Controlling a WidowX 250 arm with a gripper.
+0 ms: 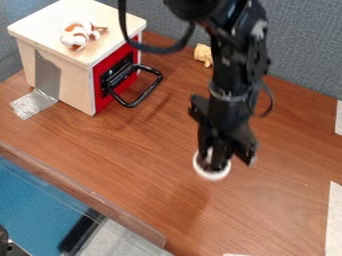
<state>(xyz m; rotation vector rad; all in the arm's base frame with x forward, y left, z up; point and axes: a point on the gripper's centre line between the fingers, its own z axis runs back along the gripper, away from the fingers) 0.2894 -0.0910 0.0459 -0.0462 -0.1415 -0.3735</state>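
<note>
Camera view: claw (214,163) at a round white object (212,176).

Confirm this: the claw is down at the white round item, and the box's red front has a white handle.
The handle's colour is wrong: the camera view shows a black handle on the red front of the box. The claw is indeed down at the white round item.

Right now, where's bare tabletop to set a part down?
Bare: between the box and near table edge; between the claw and white strips.
Crowded: toward the partition, with the box's handle, small tan figure and arm; also at the claw, by the white round thing.
</note>
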